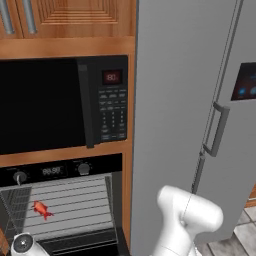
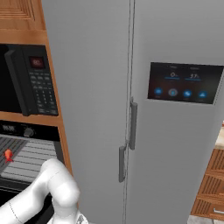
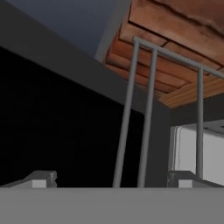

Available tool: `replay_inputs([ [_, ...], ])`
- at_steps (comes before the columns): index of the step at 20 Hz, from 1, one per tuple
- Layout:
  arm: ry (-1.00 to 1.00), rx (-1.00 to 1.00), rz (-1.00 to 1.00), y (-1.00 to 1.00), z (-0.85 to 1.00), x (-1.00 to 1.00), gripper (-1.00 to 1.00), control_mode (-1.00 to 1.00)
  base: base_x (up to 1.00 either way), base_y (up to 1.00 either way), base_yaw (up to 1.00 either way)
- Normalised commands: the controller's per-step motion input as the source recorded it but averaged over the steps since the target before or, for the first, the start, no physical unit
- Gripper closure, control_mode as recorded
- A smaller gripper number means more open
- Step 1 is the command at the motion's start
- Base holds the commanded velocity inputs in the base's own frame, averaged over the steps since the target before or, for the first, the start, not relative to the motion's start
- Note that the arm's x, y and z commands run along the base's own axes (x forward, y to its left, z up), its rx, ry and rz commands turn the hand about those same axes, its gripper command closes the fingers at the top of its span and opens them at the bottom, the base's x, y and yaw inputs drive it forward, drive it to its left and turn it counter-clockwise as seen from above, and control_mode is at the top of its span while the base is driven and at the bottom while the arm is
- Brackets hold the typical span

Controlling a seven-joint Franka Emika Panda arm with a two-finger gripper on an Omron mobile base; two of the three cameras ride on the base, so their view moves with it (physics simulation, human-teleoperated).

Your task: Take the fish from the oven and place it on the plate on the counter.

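Note:
The oven (image 1: 60, 170) is black and stands open below the microwave, its grey wire rack (image 1: 75, 205) exposed. The small red-orange fish (image 1: 42, 209) lies on the left part of that rack; the right base view also catches the fish (image 2: 8, 155) at its left edge inside the oven (image 2: 26, 131). My gripper (image 3: 114, 181) is open, fingertips (image 3: 41, 179) wide apart with nothing between them. It looks up at grey rack bars (image 3: 146, 118) against a dark panel. My white arm (image 1: 185, 215) bends low in front of the oven. The plate and the counter are out of view.
A black microwave (image 1: 50, 105) with a keypad sits above the oven. A tall grey fridge (image 2: 131, 87) with bar handles stands right of it. Wooden cabinets (image 1: 75, 15) are overhead, wooden drawers (image 2: 214, 183) at the far right.

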Motion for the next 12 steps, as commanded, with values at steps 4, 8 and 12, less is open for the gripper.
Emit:
replay_inputs([
  [4,0.01,0.0,0.0,0.0,-0.89,-1.0,-1.0,-1.0,0.0,0.0,0.0],
  [8,0.01,0.0,0.0,0.0,-0.91,-1.0,-1.0,-1.0,0.0,0.0,0.0],
  [12,0.01,0.0,0.0,0.0,-0.8,-1.0,-1.0,-1.0,0.0,0.0,0.0],
])
